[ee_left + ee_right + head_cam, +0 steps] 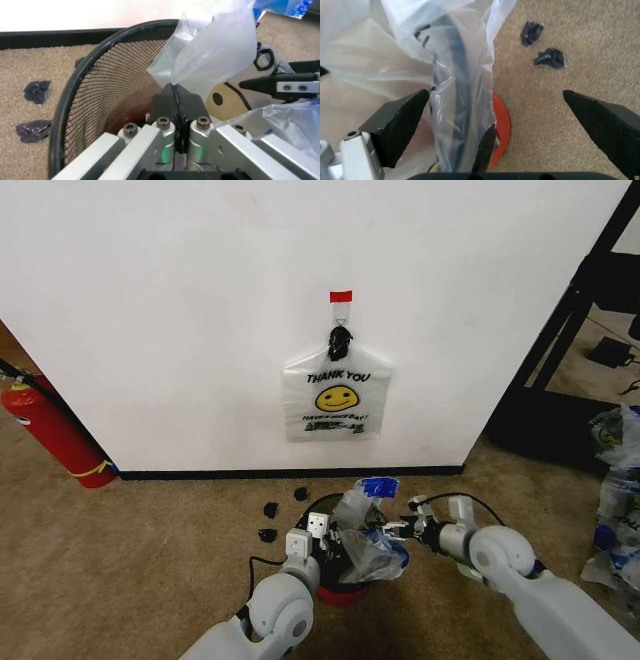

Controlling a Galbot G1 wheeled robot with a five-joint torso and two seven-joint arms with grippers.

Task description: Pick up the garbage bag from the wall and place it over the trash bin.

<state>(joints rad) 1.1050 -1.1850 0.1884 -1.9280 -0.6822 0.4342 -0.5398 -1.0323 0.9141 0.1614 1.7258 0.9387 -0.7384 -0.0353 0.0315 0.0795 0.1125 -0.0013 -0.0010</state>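
The garbage bag [366,525] is bunched over the trash bin [343,592], a blue handle patch [380,486] sticking up. My left gripper [326,532] is shut on a fold of the bag [215,52] just inside the black mesh bin [100,93]. On the bin's other side my right gripper [396,530] is open. In the right wrist view its fingers [400,120] straddle the bag film [462,45] draped over the bin's rim, above the red base [502,123]. Behind stands the white wall [200,280].
A second smiley bag [336,395] with black-knotted handles hangs from the hook under red tape [341,297]. Black scraps [270,510] lie on the carpet left of the bin. A red fire extinguisher [55,430] leans at left; a black frame [580,310] and bags [615,480] stand right.
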